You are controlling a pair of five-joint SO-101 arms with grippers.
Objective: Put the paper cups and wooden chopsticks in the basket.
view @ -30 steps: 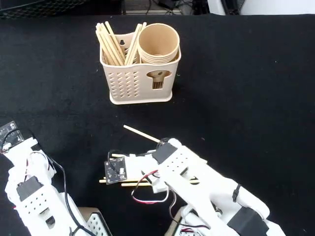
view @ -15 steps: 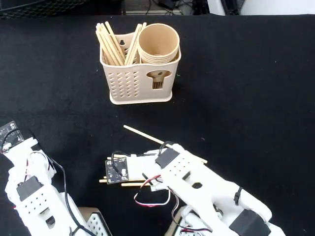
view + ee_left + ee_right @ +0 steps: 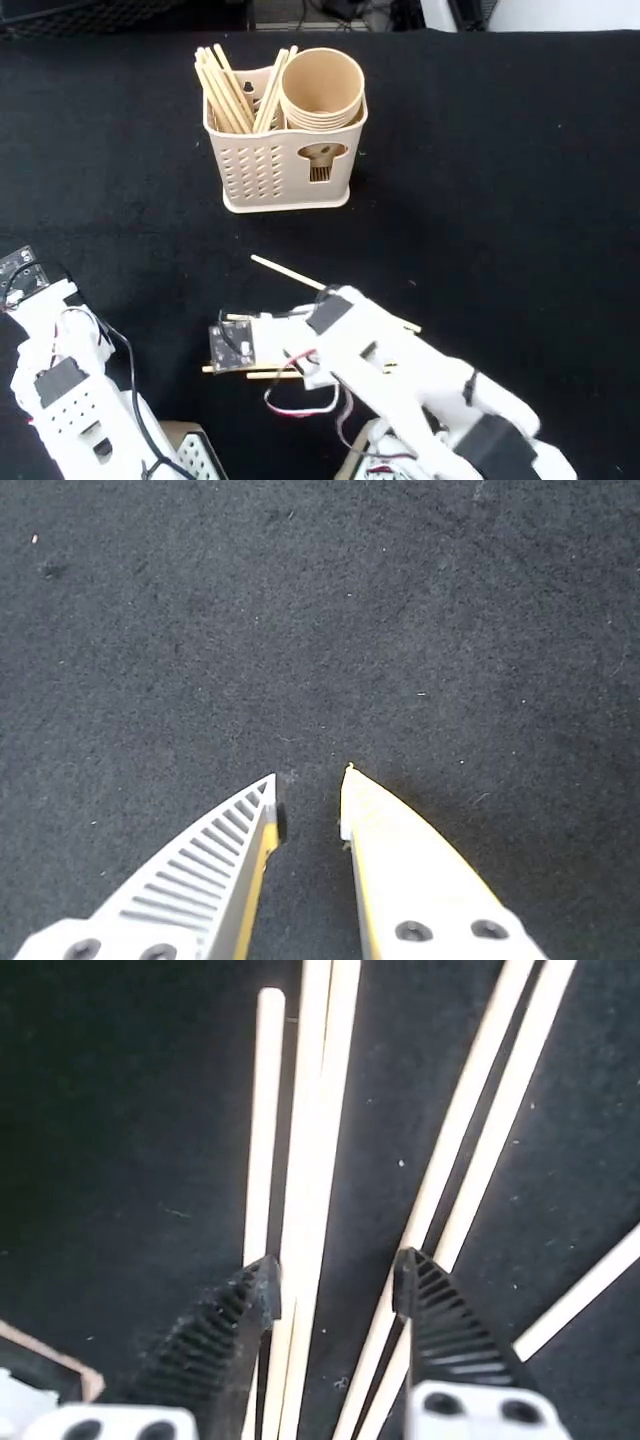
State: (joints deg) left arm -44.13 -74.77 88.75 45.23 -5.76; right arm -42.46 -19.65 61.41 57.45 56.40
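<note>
Right wrist view — right gripper [image 3: 335, 1265] spread open, straddling loose chopsticks [image 3: 318, 1110] lying on the near table [image 3: 500, 200]; basket [image 3: 285, 170] at far side, out of view. You should centre one pair, press low, then close — avoid scattering neighbours.

- The basket [image 3: 285, 165] is cream plastic, its front wall patterned with rows of small slots.
- The paper cups [image 3: 322, 88] are a plain tan brown.
- The wooden chopsticks [image 3: 290, 273] are pale, unpainted blond wood.
- The table cloth [image 3: 500, 180] is black, flecked with pale lint.
- The left gripper [image 3: 310, 790] has one white finger with ribbed slits and a yellow edge, and one yellow finger.
- The right gripper [image 3: 335, 1265] has black ridged fingers on white mounts.
- The right arm [image 3: 400, 370] is white with black blocks, trailed by red, white and black wires [image 3: 297, 410].
</note>
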